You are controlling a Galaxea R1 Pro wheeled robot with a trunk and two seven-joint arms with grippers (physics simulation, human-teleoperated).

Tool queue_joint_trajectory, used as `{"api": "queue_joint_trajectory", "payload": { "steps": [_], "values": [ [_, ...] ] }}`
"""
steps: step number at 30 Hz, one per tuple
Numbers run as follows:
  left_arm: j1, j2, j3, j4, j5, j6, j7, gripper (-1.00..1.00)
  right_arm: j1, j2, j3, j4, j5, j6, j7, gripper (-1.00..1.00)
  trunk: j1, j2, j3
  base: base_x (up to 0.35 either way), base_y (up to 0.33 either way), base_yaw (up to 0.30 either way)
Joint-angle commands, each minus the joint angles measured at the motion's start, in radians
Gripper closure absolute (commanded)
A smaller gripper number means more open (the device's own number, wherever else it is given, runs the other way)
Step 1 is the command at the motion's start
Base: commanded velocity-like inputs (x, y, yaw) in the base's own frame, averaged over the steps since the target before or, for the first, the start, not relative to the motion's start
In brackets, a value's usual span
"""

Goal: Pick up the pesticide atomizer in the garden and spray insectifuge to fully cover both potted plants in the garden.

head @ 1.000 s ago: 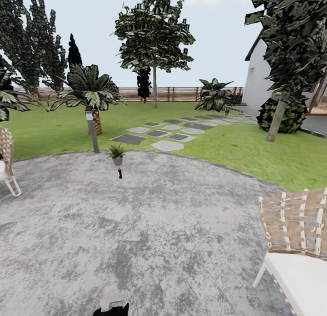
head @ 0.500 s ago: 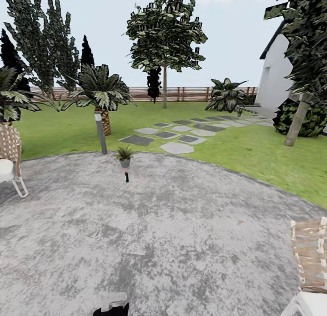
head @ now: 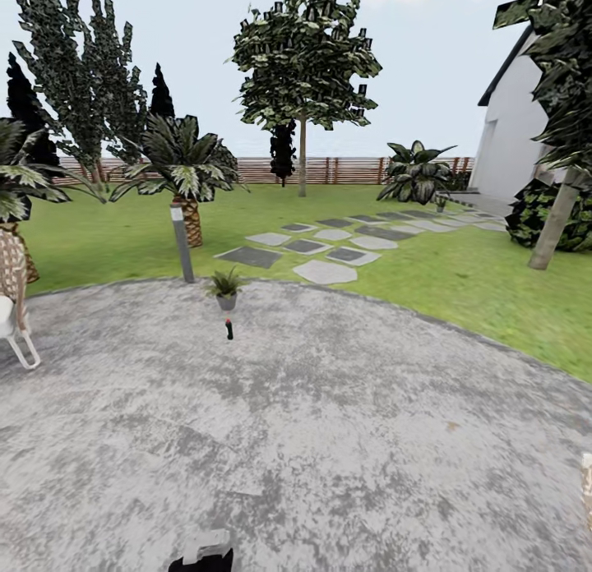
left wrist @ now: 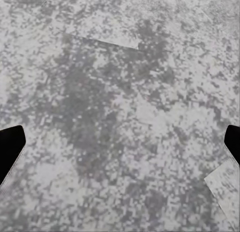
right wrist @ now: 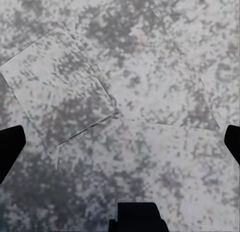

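Far ahead in the head view, the pesticide atomizer (head: 229,329) stands upright as a small dark bottle on the grey gravel patio (head: 329,424). Just behind it, at the patio's far rim, sits one potted plant (head: 224,286), a low green rosette in a grey pot. A second small pot shape (head: 441,200) far back by the house is too small to identify. My left gripper (left wrist: 120,147) hangs open over bare gravel, its dark fingertips (left wrist: 10,149) wide apart. My right gripper (right wrist: 120,144) is open over gravel too.
A grey lamp post (head: 182,245) and a striped palm (head: 185,173) stand behind the plant. A wicker chair (head: 10,305) is at the left edge, another chair's corner (head: 587,486) at the right. Stepping stones (head: 329,247) cross the lawn toward the fence (head: 345,169) and house (head: 514,145).
The whole head view has swung left, so the scene slid right and the right wicker chair has almost left the picture. Atomizer and plant have not moved on the patio.
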Motion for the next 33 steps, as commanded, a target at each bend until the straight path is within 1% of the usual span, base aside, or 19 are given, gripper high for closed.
{"api": "queue_joint_trajectory", "payload": {
  "steps": [1,33],
  "values": [
    [0.0,0.0,-0.001,0.0,0.01,-0.001,0.0,-1.0,0.0,0.0,-0.001,0.0,0.0,-0.001,0.0,-1.0,0.0,0.0,-0.001,0.34,0.0,0.0],
    [0.0,0.0,-0.001,0.0,0.01,-0.001,0.0,-1.0,-0.001,0.003,-0.002,-0.004,0.0,-0.001,0.001,-1.0,0.0,0.0,-0.001,0.34,0.0,0.0]
  ]
}}
